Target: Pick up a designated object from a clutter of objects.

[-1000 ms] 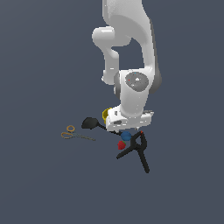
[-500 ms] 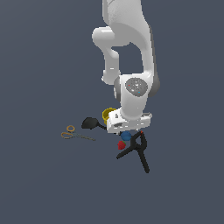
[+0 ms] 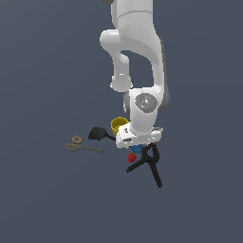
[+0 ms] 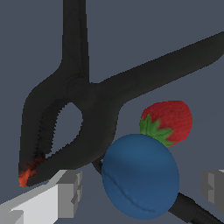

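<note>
The designated object, a smooth blue ball [image 4: 140, 175], sits between my gripper's [image 4: 142, 189] two grey fingertips [image 4: 69, 192], with a gap on each side. The gripper is open. In the exterior view the ball [image 3: 136, 149] only peeks out under the low-hanging gripper [image 3: 137, 145]. The rest of the clutter of objects lies close around it. A red strawberry-like lump [image 4: 168, 121] touches or nearly touches the ball, and a black clamp [image 4: 78, 109] lies right beside it.
In the exterior view a yellow cup [image 3: 117, 125] and a black spatula [image 3: 98, 134] lie just behind the gripper. Orange-handled scissors [image 3: 80, 145] lie further toward that view's left. The clamp [image 3: 149, 163] spreads its legs in front, beside the red lump [image 3: 131, 157].
The hand has sunk a little and shifted slightly toward the exterior view's left, closing in over the blue ball. The objects have not moved.
</note>
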You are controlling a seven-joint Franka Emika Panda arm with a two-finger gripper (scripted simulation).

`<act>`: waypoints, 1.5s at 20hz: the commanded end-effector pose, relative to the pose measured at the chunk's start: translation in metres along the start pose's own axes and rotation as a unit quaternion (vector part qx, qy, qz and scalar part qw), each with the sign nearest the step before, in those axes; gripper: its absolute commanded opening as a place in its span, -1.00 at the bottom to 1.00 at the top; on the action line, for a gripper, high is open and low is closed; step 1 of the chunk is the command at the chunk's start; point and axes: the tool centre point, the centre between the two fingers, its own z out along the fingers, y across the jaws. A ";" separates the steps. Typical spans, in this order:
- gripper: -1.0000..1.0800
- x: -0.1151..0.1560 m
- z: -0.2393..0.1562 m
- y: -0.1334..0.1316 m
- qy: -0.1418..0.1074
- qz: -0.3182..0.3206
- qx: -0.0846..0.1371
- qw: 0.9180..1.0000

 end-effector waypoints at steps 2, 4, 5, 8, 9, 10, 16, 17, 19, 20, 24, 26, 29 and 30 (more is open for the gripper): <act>0.92 0.000 0.013 0.000 0.000 0.000 0.000 1.000; 0.92 0.001 0.016 0.000 0.000 0.000 0.000 1.000; 0.92 0.001 0.017 0.000 0.000 0.000 0.000 1.000; -1.00 0.001 0.017 0.000 0.000 0.000 0.000 1.000; -1.00 0.001 0.017 0.000 0.000 0.000 0.000 1.000; -1.00 0.001 0.017 0.000 0.000 0.000 0.000 1.000; -1.00 0.001 0.017 0.000 0.000 0.000 0.000 1.000; -1.00 0.003 0.015 0.000 0.003 0.000 0.000 1.000; -1.00 0.002 0.014 0.000 0.003 0.000 0.000 1.000; -1.00 0.002 0.013 0.001 0.003 0.000 0.000 1.000; -1.00 -0.001 0.004 0.008 0.003 0.000 0.000 1.000; -1.00 -0.003 -0.004 0.013 0.003 0.000 0.000 1.000; -1.00 -0.008 -0.018 0.023 0.003 0.000 0.000 1.000; -1.00 -0.010 -0.024 0.028 0.003 0.000 0.000 1.000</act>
